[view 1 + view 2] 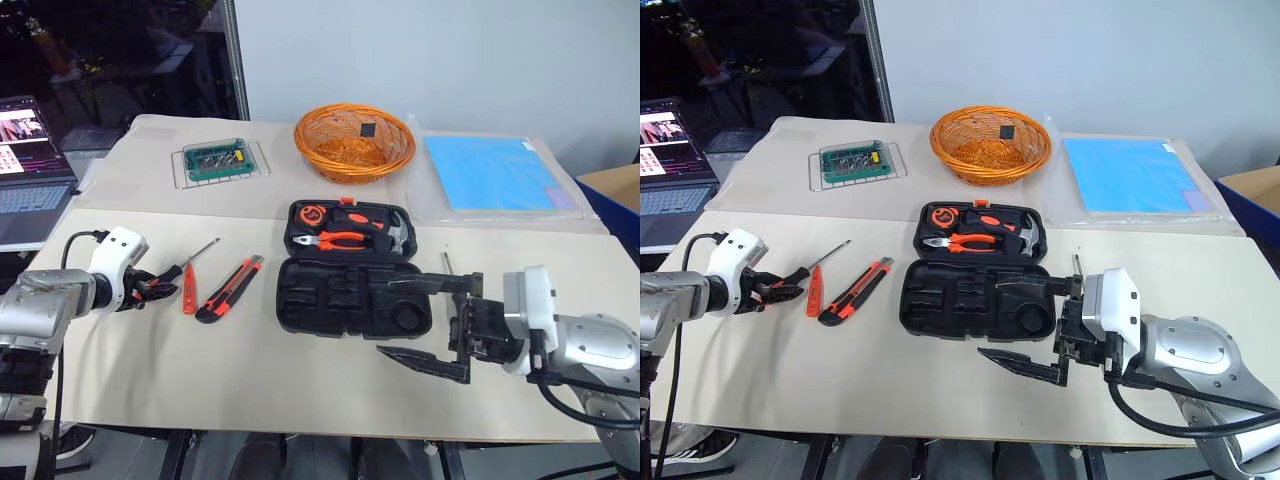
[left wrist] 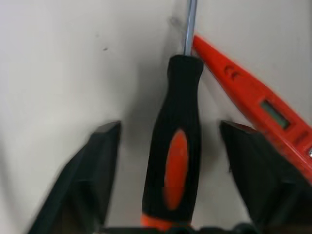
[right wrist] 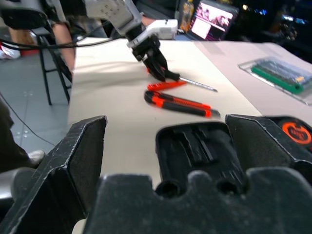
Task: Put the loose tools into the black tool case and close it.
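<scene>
Screwdriver [image 2: 174, 146] first, by the look of it: the left claw [image 1: 148, 286] sits low on the desk [image 1: 250, 370] with its two fingers spread either side of the orange-and-black handle, not yet pinched onto it. The slim red tester [image 1: 189, 290] lies right against that screwdriver, touching near where the shaft meets the handle, and the orange-and-black utility knife [image 1: 230, 289] rests just beside them, between the tester and the case. The black tool case [image 1: 352, 272] lies open in the middle of the desk, pliers, hammer and tape measure already seated in the far half, the near half showing bare slots. Over by the case's right end, the right claw [image 1: 428, 323] hangs with its fingers wide apart and nothing between them. My worry is the tester: it lies so close that one closing finger could catch it, dragging it along or skewing the grip so the screwdriver twists and slips. A hold this far back on the handle may also let the long shaft droop when it comes up. The right claw's lower finger hangs well above the desk, too high to nudge the case out of line.
</scene>
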`<state>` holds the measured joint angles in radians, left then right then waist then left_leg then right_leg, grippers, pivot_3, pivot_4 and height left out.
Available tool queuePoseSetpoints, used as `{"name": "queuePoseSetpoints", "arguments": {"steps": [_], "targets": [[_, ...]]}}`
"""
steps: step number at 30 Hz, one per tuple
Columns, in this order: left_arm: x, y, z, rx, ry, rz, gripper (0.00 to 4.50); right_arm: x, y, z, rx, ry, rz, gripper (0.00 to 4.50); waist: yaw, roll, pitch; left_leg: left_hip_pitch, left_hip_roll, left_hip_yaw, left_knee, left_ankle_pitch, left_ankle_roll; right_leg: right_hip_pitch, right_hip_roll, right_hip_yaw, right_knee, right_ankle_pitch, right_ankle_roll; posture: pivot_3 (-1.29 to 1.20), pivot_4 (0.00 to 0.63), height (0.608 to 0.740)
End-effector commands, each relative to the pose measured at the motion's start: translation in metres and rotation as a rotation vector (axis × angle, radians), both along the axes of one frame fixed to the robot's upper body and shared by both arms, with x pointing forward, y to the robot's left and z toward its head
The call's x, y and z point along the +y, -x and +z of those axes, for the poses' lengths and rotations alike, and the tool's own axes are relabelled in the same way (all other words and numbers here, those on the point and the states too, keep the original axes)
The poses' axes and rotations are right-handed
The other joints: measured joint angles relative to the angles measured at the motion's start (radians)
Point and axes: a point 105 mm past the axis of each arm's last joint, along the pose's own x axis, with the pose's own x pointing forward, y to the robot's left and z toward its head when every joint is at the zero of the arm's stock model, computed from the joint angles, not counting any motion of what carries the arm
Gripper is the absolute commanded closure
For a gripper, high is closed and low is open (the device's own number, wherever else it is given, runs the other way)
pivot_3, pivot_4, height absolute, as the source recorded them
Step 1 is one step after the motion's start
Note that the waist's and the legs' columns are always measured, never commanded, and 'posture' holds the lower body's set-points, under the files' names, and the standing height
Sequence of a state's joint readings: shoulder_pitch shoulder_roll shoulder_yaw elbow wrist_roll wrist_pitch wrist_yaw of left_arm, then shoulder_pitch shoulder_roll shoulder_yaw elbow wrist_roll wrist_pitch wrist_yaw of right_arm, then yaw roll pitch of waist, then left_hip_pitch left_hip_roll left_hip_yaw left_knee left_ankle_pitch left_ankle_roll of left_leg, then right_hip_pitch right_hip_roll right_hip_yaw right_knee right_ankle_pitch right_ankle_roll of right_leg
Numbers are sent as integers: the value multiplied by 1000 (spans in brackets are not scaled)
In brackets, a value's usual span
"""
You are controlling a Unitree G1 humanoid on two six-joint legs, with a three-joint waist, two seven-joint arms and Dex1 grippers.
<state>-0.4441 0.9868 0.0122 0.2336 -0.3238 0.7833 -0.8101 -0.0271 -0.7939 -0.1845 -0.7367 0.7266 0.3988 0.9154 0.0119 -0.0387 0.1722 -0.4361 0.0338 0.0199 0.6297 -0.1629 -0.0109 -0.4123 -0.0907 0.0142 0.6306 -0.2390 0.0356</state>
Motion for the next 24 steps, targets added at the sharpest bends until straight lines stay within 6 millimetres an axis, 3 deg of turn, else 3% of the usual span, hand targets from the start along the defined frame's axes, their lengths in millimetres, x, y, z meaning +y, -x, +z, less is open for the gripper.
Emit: {"name": "queuePoseSetpoints", "arguments": {"steps": [1, 3, 5, 7, 10, 12, 14, 20, 24], "targets": [[-12, -3, 29, -111, 73, -109, 3090, -1, 2, 5, -36, -9, -39, 0, 0, 0, 0, 0, 0, 0, 0, 0, 0, 0, 0, 0, 0, 0, 0, 0, 150, 740], [-29, 0, 63, -217, 179, -231, 3665, -5, 2, 6, -32, -29, -78, 0, 0, -2, 1, 0, 0, 0, 1, 0, 0, 0, 0, 0, 1, 0, 0, 0, 150, 740], [-52, 10, 90, -242, 269, -363, 3664, -14, 3, 5, -30, -47, -142, 0, 3, -4, 2, -1, 1, 0, 1, 0, 0, -1, 0, 0, 1, 0, -1, 0, 150, 740], [-89, 20, 97, -186, 236, -564, 3664, -30, 4, 1, -29, -28, -248, 0, 8, -5, 2, -6, 0, -2, 4, 0, 0, -3, 0, -2, 1, 0, 0, 0, 150, 740], [-134, 23, 91, -120, 158, -765, 3664, -50, 8, -2, -23, -5, -374, 0, 18, -5, 2, -9, -2, -1, 6, 0, 0, -3, -1, -1, 0, 1, 2, 0, 150, 740], [-177, 9, 84, -120, 112, -863, 3664, -70, 15, -5, -13, 33, -477, 0, 32, 0, 0, -7, -2, 0, 9, -1, 2, 1, -1, 0, 0, 2, 5, 0, 150, 740], [-202, -3, 81, -125, 81, -895, 3664, -79, 20, -6, -5, 61, -525, 0, 33, 0, 0, -4, -2, -1, 14, -1, 3, 8, 1, -1, 0, -3, 12, 0, 150, 740], [-238, -38, 39, -85, -149, -967, 3664, -89, 24, 5, -59, 41, -611, 0, -11, 0, 0, -2, 0, 1, 15, 0, 4, 8, 3, 4, 1, -2, 6, 0, 150, 740], [-243, -55, 27, -96, -275, -993, 3664, -85, 26, 8, -83, 40, -630, 0, -7, 0, 0, -3, 0, 0, 15, 0, 5, 7, 3, 4, 1, -2, 9, 0, 150, 740]]}}
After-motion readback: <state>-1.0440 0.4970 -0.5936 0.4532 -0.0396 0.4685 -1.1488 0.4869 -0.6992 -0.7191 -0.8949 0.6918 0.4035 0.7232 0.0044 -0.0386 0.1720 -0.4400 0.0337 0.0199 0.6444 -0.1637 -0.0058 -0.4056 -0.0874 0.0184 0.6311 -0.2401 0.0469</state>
